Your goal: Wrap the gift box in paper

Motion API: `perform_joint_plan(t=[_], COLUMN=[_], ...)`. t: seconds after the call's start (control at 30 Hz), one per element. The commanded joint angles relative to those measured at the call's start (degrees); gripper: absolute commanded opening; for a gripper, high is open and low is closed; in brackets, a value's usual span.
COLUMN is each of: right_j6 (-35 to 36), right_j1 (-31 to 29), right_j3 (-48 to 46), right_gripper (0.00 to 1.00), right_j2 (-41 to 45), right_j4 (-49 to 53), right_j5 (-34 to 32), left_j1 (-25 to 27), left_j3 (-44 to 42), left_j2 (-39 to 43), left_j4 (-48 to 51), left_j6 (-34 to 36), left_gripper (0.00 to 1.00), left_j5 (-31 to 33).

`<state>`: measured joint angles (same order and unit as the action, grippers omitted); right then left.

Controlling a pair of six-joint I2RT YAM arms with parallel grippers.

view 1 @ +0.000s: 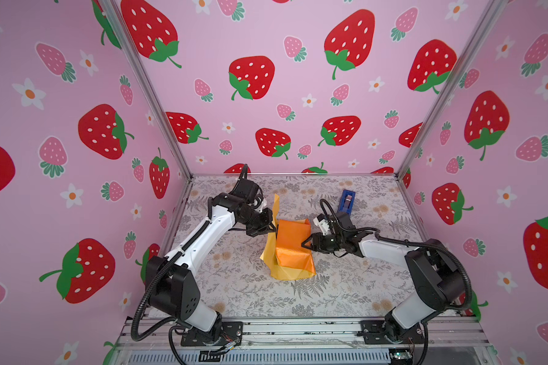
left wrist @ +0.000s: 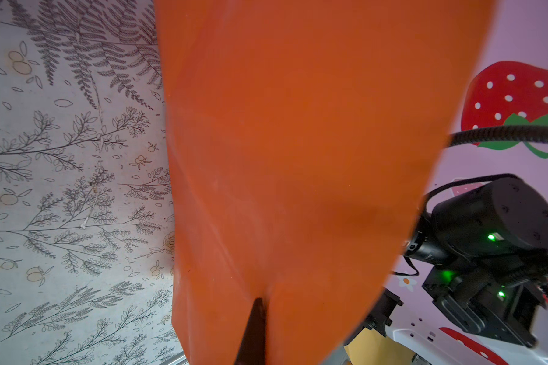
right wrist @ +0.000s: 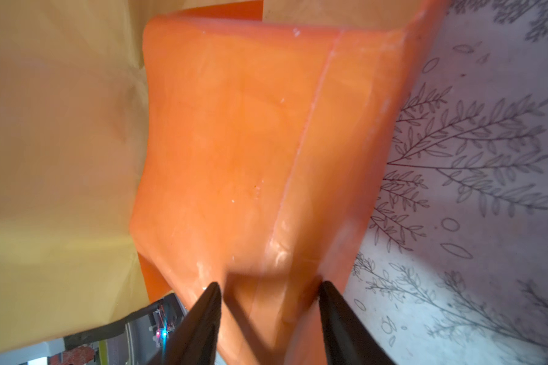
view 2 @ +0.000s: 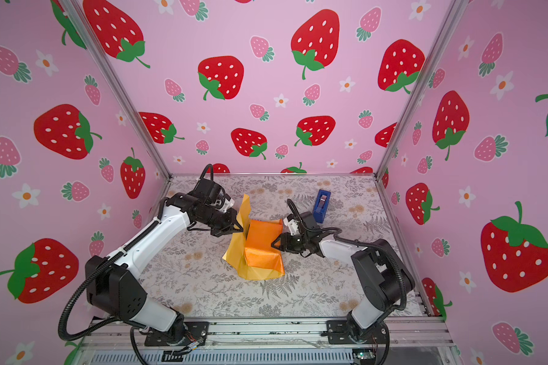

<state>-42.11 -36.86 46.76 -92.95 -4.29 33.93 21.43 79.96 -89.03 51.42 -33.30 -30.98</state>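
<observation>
The paper [view 1: 293, 249] [view 2: 261, 249] sat at the middle of the table [view 1: 234, 290], folded up into a box-like block with its glossy orange side outward. Its pale yellow side spread on the table at the block's 6 and 8 o'clock. A yellow flap [view 1: 276, 205] stood up at the block's 11 o'clock. The box was hidden; I could not see it in any view.

The left gripper [view 1: 273, 228] [view 2: 241, 228] came in from 10 o'clock, closed tight on the paper's upper edge where the flap met the block. In the left wrist view one dark finger [left wrist: 253, 331] showed, with the orange sheet [left wrist: 298, 158] running over it and filling most of the view.

The right gripper [view 1: 305, 244] [view 2: 274, 244] reached in from 3 o'clock, level with the block's side. In the right wrist view its fingers [right wrist: 209, 309] stood apart, tips against the orange face [right wrist: 234, 158], with a creased ridge of paper lying between them.

A blue dispenser [view 1: 346, 202] [view 2: 321, 205] stood at the block's 1 o'clock, well apart from the paper and behind the right wrist. Any marking on it was too small to read.
</observation>
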Motion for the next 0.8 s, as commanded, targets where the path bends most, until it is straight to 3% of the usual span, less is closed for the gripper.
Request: perform_joint_plan(t=[0.0, 0.4, 0.77], right_j6=[0.89, 1.24, 4.04], right_j1=[-0.45, 0.47, 0.41], right_j3=[1.82, 6.08, 11.24], right_gripper=[0.60, 0.64, 0.58], right_j2=[0.13, 0.20, -4.56], right_j4=[1.85, 2.49, 5.71], right_j5=[-1.29, -3.45, -4.40], left_j1=[0.80, 0.80, -1.75], left_j3=[0.71, 3.15, 2.91], left_j2=[-1.67, -5.81, -5.06], left_j4=[-0.04, 5.09, 4.31], left_j6=[-0.46, 5.38, 6.27], left_gripper=[0.05, 0.05, 0.05], left_j5=[-1.68, 8.34, 8.31])
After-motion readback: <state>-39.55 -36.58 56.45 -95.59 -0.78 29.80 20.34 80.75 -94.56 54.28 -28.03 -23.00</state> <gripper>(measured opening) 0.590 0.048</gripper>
